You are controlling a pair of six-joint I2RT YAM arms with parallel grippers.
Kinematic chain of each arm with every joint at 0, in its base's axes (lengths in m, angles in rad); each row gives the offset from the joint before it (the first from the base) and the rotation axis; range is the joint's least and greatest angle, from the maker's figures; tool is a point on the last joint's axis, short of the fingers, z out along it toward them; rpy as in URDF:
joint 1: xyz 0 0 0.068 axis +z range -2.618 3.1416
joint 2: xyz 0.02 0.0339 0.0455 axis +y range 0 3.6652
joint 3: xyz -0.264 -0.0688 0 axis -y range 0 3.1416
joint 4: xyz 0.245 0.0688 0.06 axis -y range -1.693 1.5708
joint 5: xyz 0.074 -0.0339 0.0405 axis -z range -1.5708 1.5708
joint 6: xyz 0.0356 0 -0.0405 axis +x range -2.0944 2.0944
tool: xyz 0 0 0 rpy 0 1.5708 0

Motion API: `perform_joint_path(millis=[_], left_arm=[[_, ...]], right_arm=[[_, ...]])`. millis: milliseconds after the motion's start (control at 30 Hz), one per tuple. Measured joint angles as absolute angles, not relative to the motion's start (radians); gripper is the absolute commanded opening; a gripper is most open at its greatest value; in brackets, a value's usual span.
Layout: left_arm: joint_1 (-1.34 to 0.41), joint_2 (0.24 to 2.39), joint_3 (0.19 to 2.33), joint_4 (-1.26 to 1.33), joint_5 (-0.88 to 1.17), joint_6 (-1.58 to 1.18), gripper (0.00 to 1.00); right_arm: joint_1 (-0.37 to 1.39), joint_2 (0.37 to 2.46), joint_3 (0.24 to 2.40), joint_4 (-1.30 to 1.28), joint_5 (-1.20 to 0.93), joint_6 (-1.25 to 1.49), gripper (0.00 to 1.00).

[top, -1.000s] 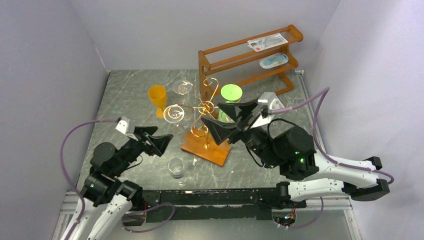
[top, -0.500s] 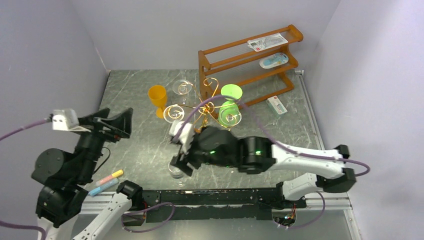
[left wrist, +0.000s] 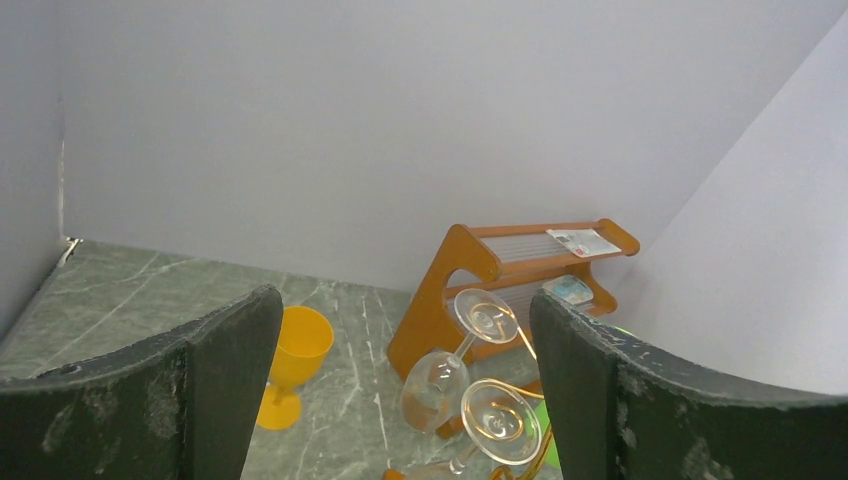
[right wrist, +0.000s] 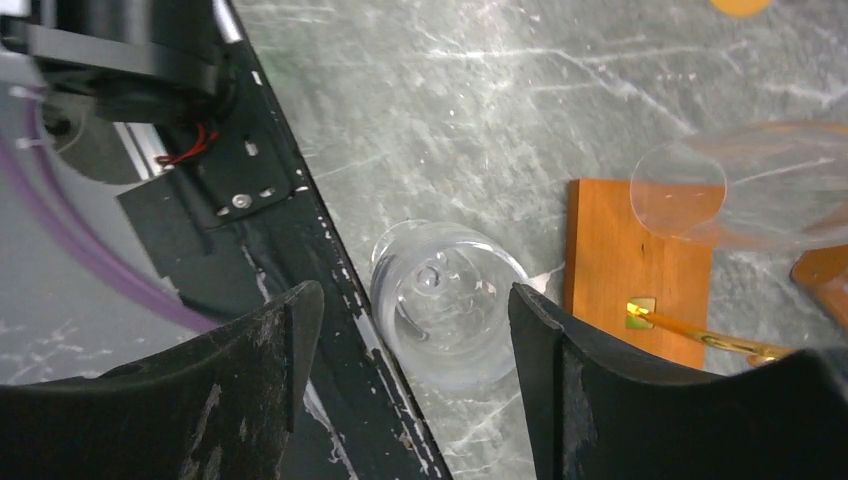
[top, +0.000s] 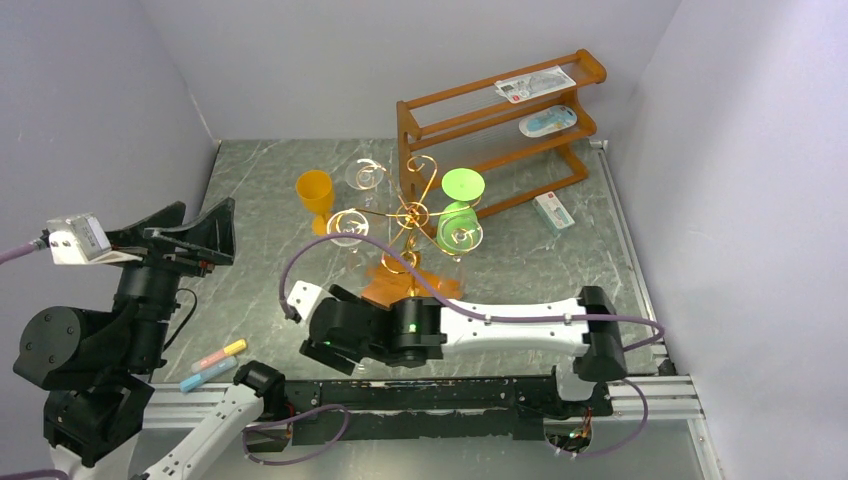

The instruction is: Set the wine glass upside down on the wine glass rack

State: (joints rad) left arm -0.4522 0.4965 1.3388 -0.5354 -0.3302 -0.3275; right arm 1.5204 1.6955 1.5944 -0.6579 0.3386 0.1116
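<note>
A clear wine glass [right wrist: 445, 300] stands upright on the table by the near rail, seen from above. My right gripper [right wrist: 412, 305] is open, one jaw on each side of the glass and apart from it. In the top view the right wrist [top: 365, 335] hides the glass. The gold wire rack [top: 410, 215] stands on its orange-brown base [right wrist: 635, 265] just beyond, with clear glasses [left wrist: 500, 420] and one green glass [top: 460, 228] hanging upside down. My left gripper [top: 207, 210] is open and empty, raised high at the left [left wrist: 405, 300].
An orange goblet [top: 315, 195] stands left of the rack. A brown three-tier shelf [top: 500, 120] is at the back right, a white packet [top: 553, 211] in front of it. Coloured markers [top: 215, 362] lie near the left base. The black rail [right wrist: 270, 210] runs beside the glass.
The right arm swung left from the rack and came down over the upright clear glass. The left arm rose and pulled back to the left, uncovering the markers.
</note>
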Motion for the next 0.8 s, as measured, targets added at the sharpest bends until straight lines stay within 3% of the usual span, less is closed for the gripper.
perform_joint_path(millis=[167,333,567,800], left_arm=[[-0.453,0.496,1.338,-0.535,-0.331,-0.322,0.97],[-0.453,0.496,1.326,-0.532,-0.330,-0.315,0.97],[-0.453,0.498,1.312,-0.531,-0.329,-0.313,0.97],[-0.453,0.499,1.311,-0.532,-0.310,-0.314,0.96]], right_arm=[[1.509,1.771,1.626,-0.705,0.364,0.162,0.61],[1.503,1.819,1.646,-0.745,0.358,0.198,0.32],[1.502,1.828,1.646,-0.762,0.318,0.210,0.01],[1.499,1.806,1.623,-0.746,0.304,0.194,0.00]])
